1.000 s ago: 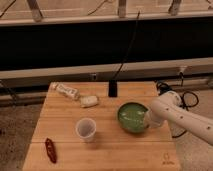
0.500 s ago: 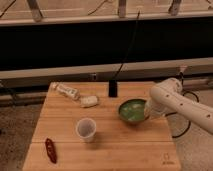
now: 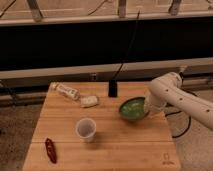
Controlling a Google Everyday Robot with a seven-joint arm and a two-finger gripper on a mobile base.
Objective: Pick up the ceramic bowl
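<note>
At the ceramic bowl's (image 3: 132,108) right rim, the fingers (image 3: 145,111), grip impossible to tell.

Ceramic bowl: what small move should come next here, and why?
Probably a slow, straight lift. The gripper sits at the right rim of the ceramic bowl, which appears tilted off the wooden table, so raising it gently should clear it.

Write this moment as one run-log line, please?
phase: lifting | gripper: at right rim of ceramic bowl | bowl: tilted, raised off table | cup: untouched
</note>
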